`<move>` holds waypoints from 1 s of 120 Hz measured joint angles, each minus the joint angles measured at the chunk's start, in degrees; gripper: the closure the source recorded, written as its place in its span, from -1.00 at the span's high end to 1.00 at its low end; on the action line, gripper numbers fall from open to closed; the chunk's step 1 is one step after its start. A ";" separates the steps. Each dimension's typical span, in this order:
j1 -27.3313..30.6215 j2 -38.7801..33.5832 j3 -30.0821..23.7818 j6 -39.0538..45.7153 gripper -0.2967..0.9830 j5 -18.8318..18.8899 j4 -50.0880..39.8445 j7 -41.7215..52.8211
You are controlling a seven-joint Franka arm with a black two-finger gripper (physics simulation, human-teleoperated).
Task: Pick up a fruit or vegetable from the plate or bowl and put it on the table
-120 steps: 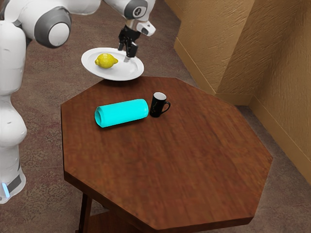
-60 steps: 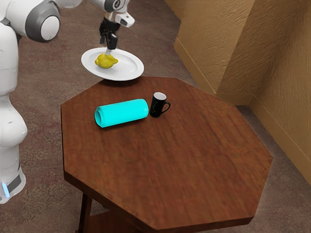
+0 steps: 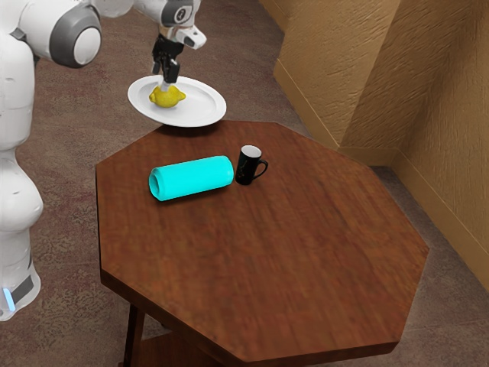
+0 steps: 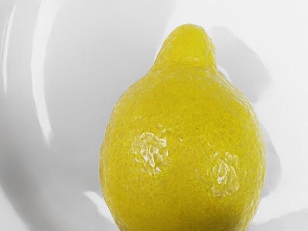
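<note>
Exterior view: your gripper (image 3: 165,82) points down, close over the lemon (image 3: 166,97) lying on the white plate (image 3: 205,109); whether its jaws are parted or grasping the fruit, I can't tell you.

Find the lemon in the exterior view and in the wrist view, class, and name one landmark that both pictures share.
Exterior view: toward the upper left, the lemon sits on the plate, beyond the table's far edge.
Wrist view: large and close, against the plate's white surface, its narrow tip visible.
Shared landmark: the white plate.
</note>
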 joint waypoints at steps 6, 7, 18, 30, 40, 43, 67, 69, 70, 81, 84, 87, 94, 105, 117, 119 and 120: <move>0.06 0.41 -0.01 0.47 0.54 -0.22 -0.01 0.19; 0.06 0.47 -0.01 0.54 0.54 -0.25 -0.01 0.22; 0.05 1.33 -0.04 1.20 0.54 -0.81 -0.01 0.54; 0.05 1.68 -0.04 1.96 0.54 -1.28 -0.28 0.99; 0.06 1.73 -0.04 2.40 0.54 -1.49 -0.60 1.33; 0.06 1.73 -0.04 2.51 0.54 -1.54 -0.73 1.42; 0.06 1.74 -0.04 3.36 0.54 -2.45 -2.07 2.31; 0.07 1.74 -0.04 3.43 0.54 -2.50 -2.13 2.39; 0.08 1.74 -0.04 3.46 0.54 -2.53 -2.16 2.42; 0.18 1.77 -0.03 3.78 0.54 -2.72 -2.40 2.79; 0.27 1.82 -0.01 3.90 0.54 -2.75 -2.49 2.87; 0.36 1.89 -0.01 4.00 0.54 -2.78 -2.55 2.96; 0.50 2.05 -0.02 4.25 0.54 -2.84 -2.62 3.15; 0.53 2.30 -0.01 4.60 0.54 -2.88 -2.65 3.41; 0.53 2.57 0.00 4.95 0.51 -3.03 -2.66 3.65; 0.53 2.63 0.01 5.00 0.47 -3.17 -2.67 3.69; 0.52 2.65 0.01 5.02 0.45 -3.24 -2.68 3.71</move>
